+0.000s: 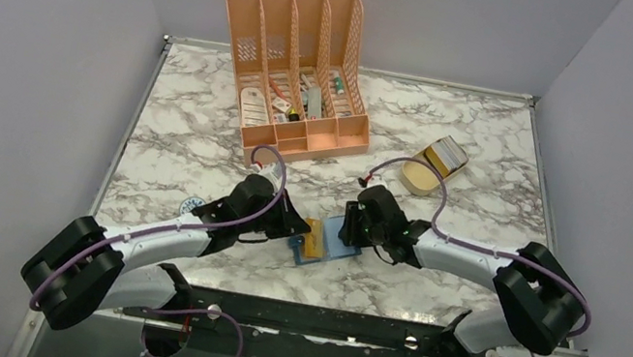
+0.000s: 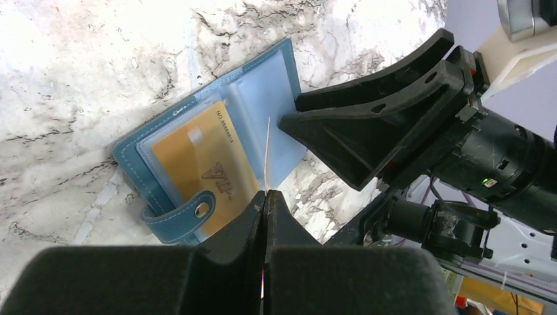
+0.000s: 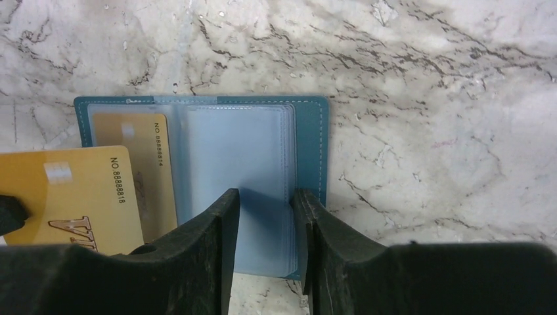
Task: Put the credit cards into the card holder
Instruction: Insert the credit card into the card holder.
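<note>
**A:** How far along is it? Start big.

**B:** On the tabletop the organizer at the back looks untouched by the job. The tray to its right carries a pale stack. It's too small for me to say whether that is more cards. If it is, they are all left to do.

**A:** And the holder?

**B:** The holder lies open and flat near the front edge, between the two arms. Its clear sleeves face up.

**A:** Any cards in?

**B:** One. The stowed card, gold, sits inside a sleeve on the snap-tab side, so that part is done. A second gold one, the held card, is out in the air just beside the holder, overlapping the stowed card in the right wrist view. No part of it is in a sleeve yet.

**A:** Who has it?

**B:** The left fingers are clamped tight on its edge. From the left wrist it shows only as a thin pale line rising from them.

**A:** The other side?

**B:** The right fingers stand apart with nothing between them, low over the sleeves near their free edge. I'd guess they are there to pin or part a sleeve, but I cannot tell if they touch it.

**A:** So what remains?

**B:** I judge it mid-way: slide the held card in, then deal with whatever the tray has.
</note>
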Tool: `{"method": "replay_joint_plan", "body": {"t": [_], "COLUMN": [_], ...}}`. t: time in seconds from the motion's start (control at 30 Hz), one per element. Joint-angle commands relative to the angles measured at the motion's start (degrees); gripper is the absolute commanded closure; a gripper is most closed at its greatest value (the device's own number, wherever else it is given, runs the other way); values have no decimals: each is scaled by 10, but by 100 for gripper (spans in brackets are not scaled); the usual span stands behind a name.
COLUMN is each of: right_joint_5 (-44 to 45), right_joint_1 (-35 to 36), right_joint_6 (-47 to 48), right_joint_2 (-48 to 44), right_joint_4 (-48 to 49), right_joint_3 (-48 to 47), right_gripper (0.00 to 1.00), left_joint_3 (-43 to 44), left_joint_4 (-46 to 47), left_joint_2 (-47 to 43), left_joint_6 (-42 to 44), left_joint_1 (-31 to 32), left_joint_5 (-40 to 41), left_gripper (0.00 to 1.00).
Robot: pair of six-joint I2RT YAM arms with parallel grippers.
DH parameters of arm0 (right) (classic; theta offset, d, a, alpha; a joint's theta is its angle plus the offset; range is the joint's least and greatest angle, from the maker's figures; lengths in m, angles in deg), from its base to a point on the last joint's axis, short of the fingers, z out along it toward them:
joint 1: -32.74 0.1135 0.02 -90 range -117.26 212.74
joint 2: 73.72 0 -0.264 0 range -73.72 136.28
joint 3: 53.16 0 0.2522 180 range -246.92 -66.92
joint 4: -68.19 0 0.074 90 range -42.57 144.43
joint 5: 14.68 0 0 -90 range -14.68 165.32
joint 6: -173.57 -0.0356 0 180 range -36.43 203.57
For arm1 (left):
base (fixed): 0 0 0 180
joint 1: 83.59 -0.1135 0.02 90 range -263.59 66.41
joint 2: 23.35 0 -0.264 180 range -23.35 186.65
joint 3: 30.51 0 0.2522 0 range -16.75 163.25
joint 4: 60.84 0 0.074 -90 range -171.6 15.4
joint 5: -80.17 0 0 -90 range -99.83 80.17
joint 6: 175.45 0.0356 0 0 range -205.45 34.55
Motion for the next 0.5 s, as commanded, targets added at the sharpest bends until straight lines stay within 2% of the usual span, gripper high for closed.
{"method": "replay_joint_plan", "body": {"t": [0.0, 0.23, 0.47], "right_joint_5": [-33, -63, -67], "right_joint_1": [0, 1, 1], "right_joint_6": [-38, -87, -94], "right_joint_2": [-21, -60, -96], "right_joint_4": [23, 38, 45], "right_joint_3": [60, 109, 129], "right_gripper": [64, 65, 65], "left_joint_3": [11, 17, 12], "left_joint_4": [25, 33, 44], "left_joint_2": [13, 49, 62], "left_joint_6": [6, 8, -7], "left_joint_1": [-8, -13, -14], "left_joint_5": [-23, -47, -60], "left_gripper": [100, 100, 100]}}
